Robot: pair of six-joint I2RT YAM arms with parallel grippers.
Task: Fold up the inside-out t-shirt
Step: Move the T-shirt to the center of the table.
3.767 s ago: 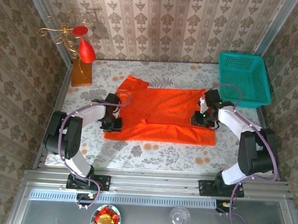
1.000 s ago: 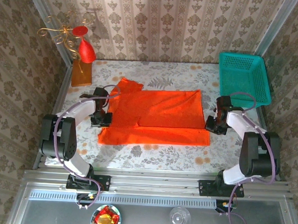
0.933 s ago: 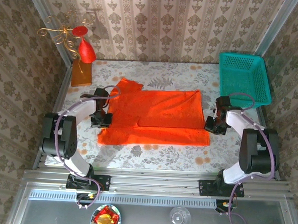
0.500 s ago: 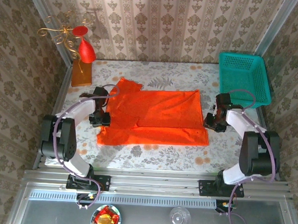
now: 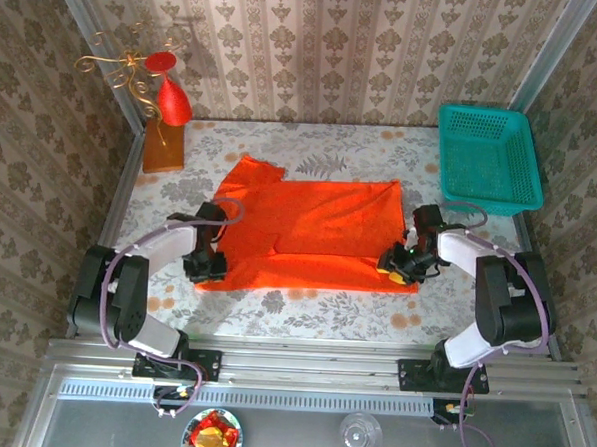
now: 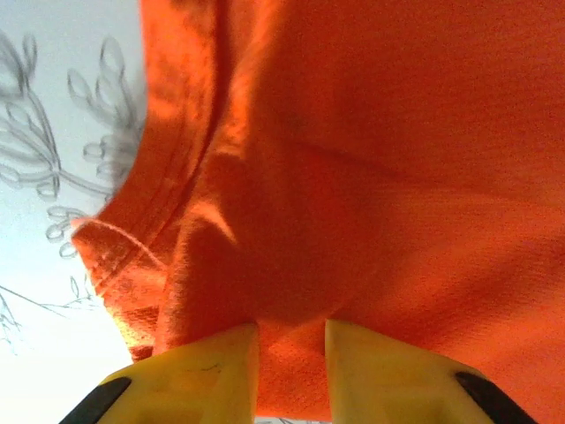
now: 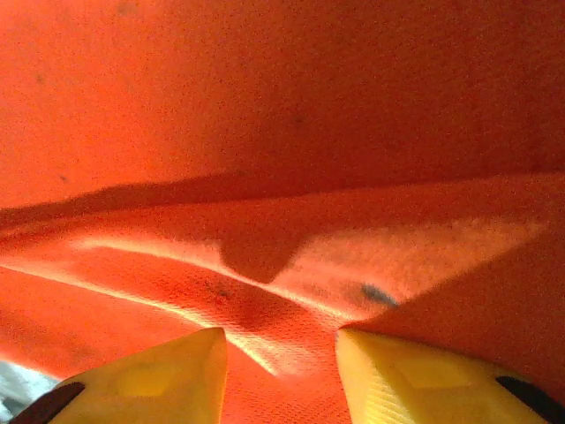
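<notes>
Both arms have come nearer, left gripper point(image 5: 203, 269) and right gripper point(image 5: 395, 268) part-open astride the near hem of the inside-out t-shirt point(image 5: 318, 225) on the table point(image 5: 304, 306), where pinching one layer would skew the fold.

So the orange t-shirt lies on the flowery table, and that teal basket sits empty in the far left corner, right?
Not quite: the teal basket sits empty in the far right corner, as the top external view shows. The orange t-shirt does lie on the flowery table.
</notes>
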